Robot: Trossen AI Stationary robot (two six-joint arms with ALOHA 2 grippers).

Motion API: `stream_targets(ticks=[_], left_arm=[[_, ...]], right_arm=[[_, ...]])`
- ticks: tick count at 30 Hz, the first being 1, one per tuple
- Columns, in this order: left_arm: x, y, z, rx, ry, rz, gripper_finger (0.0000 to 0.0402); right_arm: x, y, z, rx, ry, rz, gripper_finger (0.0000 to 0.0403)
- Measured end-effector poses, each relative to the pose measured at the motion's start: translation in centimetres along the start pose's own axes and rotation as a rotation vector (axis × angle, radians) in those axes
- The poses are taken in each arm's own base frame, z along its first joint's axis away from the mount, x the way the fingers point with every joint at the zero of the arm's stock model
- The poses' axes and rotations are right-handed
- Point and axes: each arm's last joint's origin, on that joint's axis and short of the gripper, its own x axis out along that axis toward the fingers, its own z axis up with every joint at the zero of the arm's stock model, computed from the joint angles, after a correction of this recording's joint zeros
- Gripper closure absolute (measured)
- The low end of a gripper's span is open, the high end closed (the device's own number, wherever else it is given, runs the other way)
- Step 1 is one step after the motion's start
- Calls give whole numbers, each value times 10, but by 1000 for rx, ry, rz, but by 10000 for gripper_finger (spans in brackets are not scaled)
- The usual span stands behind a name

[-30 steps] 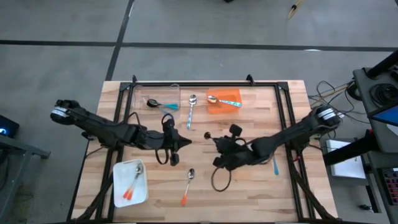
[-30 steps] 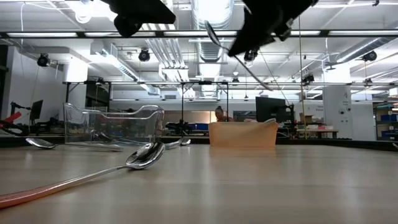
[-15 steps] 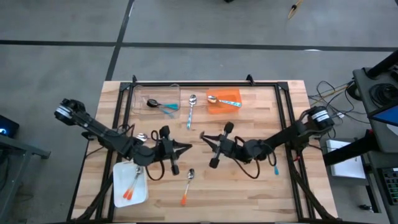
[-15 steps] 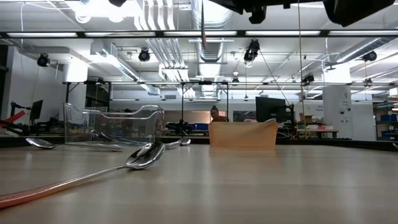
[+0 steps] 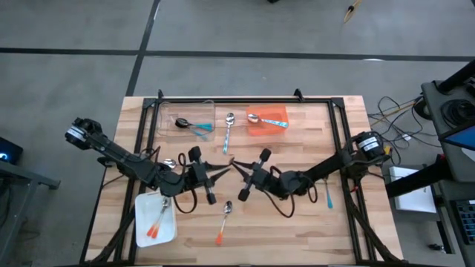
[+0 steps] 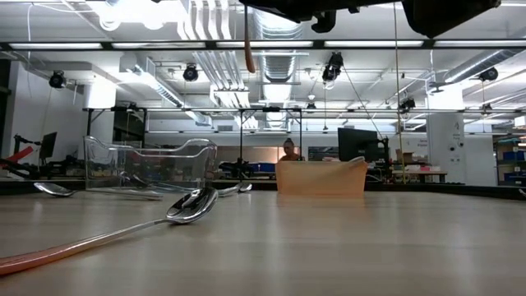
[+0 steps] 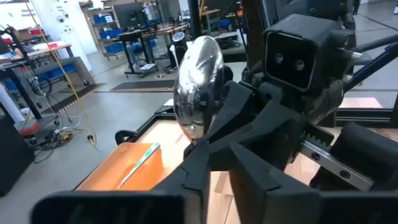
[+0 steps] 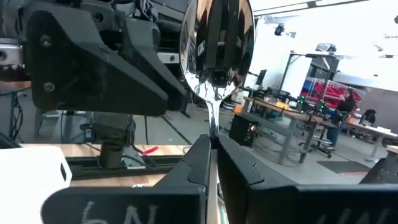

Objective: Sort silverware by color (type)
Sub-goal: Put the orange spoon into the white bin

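Note:
My right gripper (image 5: 236, 165) is shut on a spoon with a silver bowl (image 8: 216, 43) and holds it over the middle of the table. The spoon's orange handle (image 6: 247, 41) hangs down in the low view. My left gripper (image 5: 223, 172) faces it from the left, fingers (image 7: 186, 180) a little apart. It stands just short of the bowl (image 7: 198, 87), and I see no touch. Other silverware lies on the table: an orange-handled spoon (image 5: 225, 221) near the front, and a light-blue-handled one (image 5: 228, 130) farther back. My right gripper pinches the spoon's neck (image 8: 213, 121), just below the bowl, between its two fingers. The fingers come about level from the table's right and lie across the spoon. The spoon stands upright, bowl up, lifted clear of the table.
A clear container (image 5: 185, 111) at the back left holds a dark-bowled teal spoon (image 5: 191, 124). An orange bin (image 5: 276, 113) beside it holds a blue-handled spoon (image 5: 266, 119). A white tray (image 5: 145, 230) at the near left holds two orange-handled spoons. Another light-blue spoon (image 5: 329, 194) lies under the right arm.
My right gripper has gone toward the table's left and tipped up from pointing down to about level. This carried the spoon from a slant to upright, close to my left gripper. My left gripper has risen a little and turned.

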Motion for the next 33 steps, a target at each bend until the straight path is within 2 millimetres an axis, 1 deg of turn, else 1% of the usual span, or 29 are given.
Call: stream_targets(ticks=[2,6,8,11,13,18,22,26,33], left_arm=[[0,1,0,-1,1,18,344],[0,3,0,-23,0,109,296],[0,4,1,-33,-5,121,274],[1,3,2,-42,-18,121,251],[2,1,1,-45,-20,117,242],[9,-6,-9,-15,3,109,237],[14,-11,-15,-21,0,129,237],[16,-9,-14,-42,-15,226,237],[20,-4,-14,-47,-14,246,248]], right_arm=[[0,0,0,-2,2,0,391],[0,0,0,-1,2,0,391],[0,0,0,-2,2,0,391],[1,-1,-1,-2,3,-5,391],[2,-1,-2,4,13,-4,391],[4,-3,-7,12,58,-48,391],[4,-2,-10,11,80,-43,391],[4,0,-14,-12,93,-3,391],[6,5,-22,-33,104,3,391]])
